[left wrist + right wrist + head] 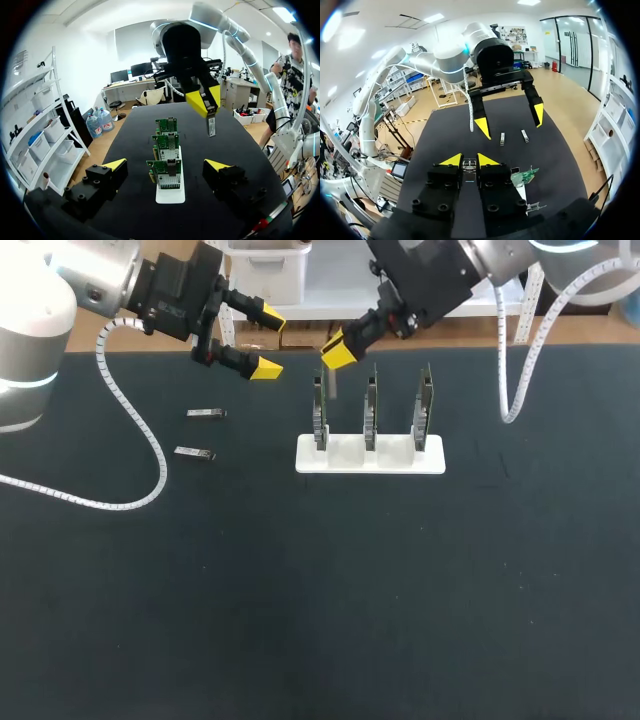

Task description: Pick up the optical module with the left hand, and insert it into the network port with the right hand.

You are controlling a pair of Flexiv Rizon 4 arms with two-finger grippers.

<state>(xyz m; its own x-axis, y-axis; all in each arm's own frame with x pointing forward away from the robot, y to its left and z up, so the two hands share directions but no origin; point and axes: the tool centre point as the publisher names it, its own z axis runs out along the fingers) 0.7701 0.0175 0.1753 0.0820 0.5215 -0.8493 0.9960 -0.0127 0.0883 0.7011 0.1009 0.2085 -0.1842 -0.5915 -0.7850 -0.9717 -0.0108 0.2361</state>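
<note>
Your right gripper [338, 350] is clamped on one module [334, 385], holding it in the air near the leftmost of three circuit boards [319, 410] in the white stand [370, 455], toward the worktop's [320, 590] far edge. Your left gripper [262, 340] hovers beside it, fingers apart. Two spare modules [206, 414] lie nearer the left edge.

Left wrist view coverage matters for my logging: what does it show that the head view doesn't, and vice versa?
Only the left wrist view: the boards face-on with their network ports, and the optical module hanging plainly from the right gripper. Only the head view: two spare modules lying on the table. Both: the white stand, the three boards, the open left gripper.
</note>
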